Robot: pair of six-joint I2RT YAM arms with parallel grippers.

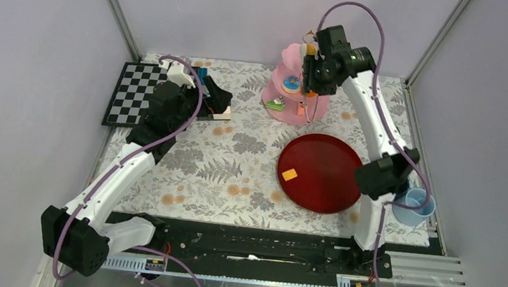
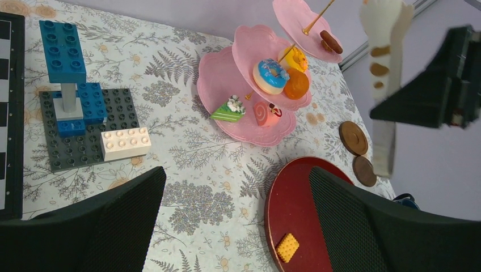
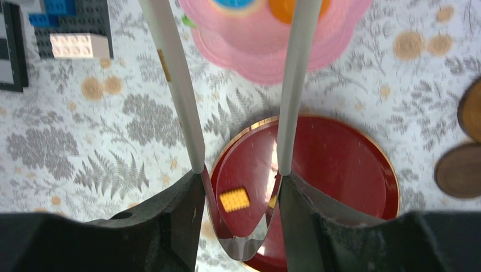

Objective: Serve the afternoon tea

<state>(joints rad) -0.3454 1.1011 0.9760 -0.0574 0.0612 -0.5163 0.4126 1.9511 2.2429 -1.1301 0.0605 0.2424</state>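
The pink three-tier stand (image 1: 285,94) (image 2: 249,122) (image 3: 266,54) stands at the back of the table. It carries toy sweets: a blue donut (image 2: 271,76), an orange piece (image 2: 296,85), a green cake slice (image 2: 228,110) and a brown biscuit (image 2: 330,41). My right gripper (image 1: 308,75) (image 3: 241,187) hangs beside the stand, shut on the arms of the white tongs (image 3: 177,85) (image 2: 385,45). The tong tips are out of the right wrist view. A yellow biscuit (image 1: 289,175) (image 2: 288,247) (image 3: 234,199) lies on the dark red tray (image 1: 324,185). My left gripper (image 1: 214,101) (image 2: 235,181) is open and empty.
A blue cup (image 1: 414,206) stands at the right edge behind the right arm. Two brown saucers (image 2: 353,137) (image 3: 460,170) lie right of the tray. A block model (image 2: 85,124) and a checkerboard (image 1: 133,93) sit at the back left.
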